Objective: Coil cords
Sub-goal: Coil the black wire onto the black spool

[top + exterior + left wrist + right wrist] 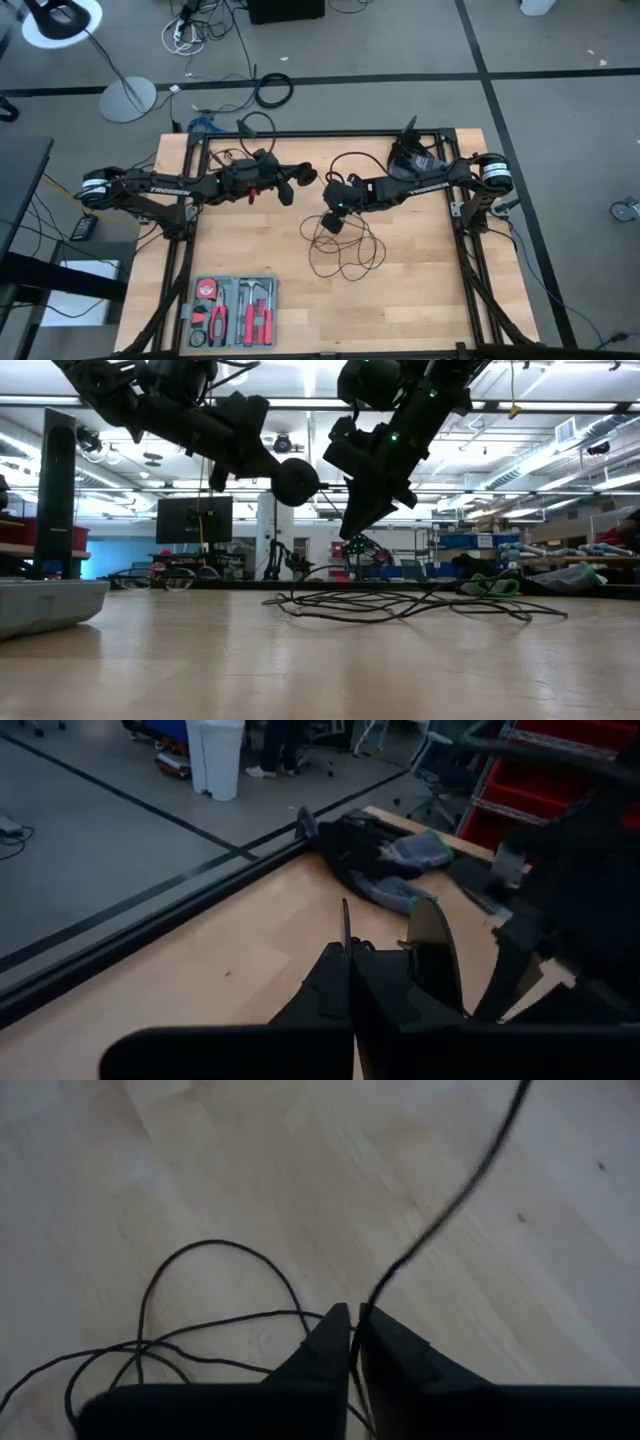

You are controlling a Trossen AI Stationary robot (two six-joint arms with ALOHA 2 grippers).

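Pinching a strand of the cord (450,1200) between its closed fingers, the right gripper (352,1330) hangs just above the wooden worktop (420,300) near its middle, and the strand rises away from the fingertips. The rest of the thin black cord lies in loose loops on the worktop just below and in front of that gripper, nearer the front edge in the high view. The left gripper (350,955) hovers above the worktop to the left of the right one, fingers pressed together, and a round black puck (296,480) shows at its tip. A tool tray (232,312) sits at the front left corner.
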